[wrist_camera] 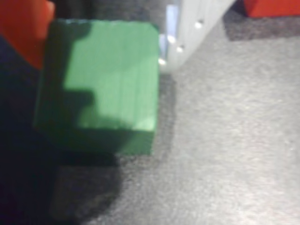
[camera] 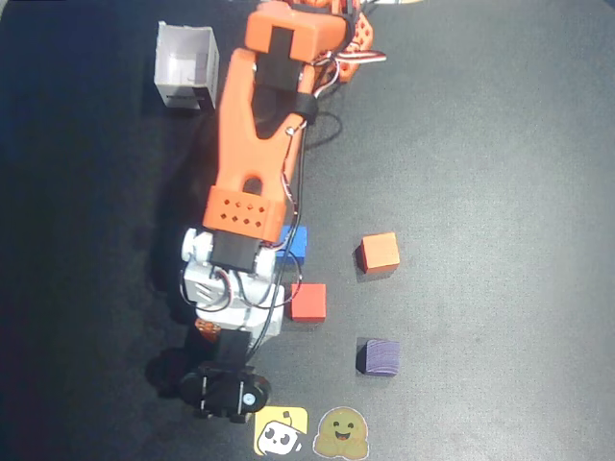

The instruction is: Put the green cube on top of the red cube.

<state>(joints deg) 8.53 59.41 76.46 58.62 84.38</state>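
In the wrist view the green cube (wrist_camera: 101, 84) fills the upper left and rests on or just above the grey table. My gripper (wrist_camera: 105, 61) stands around it, and the jaws look shut on the cube. The orange finger (wrist_camera: 23, 28) presses its left corner and the white finger (wrist_camera: 192, 28) lies along its right side. The red cube (wrist_camera: 269, 7) peeks in at the top right, apart from them. In the overhead view the red cube (camera: 307, 302) sits just right of my wrist, and the green cube is hidden under the arm (camera: 250, 154).
A lighter orange cube (camera: 380, 253), a blue cube (camera: 294, 242) beside the arm and a purple cube (camera: 378, 356) lie around the red one. A white open box (camera: 185, 67) stands at the back left. Two stickers (camera: 307, 432) mark the front edge.
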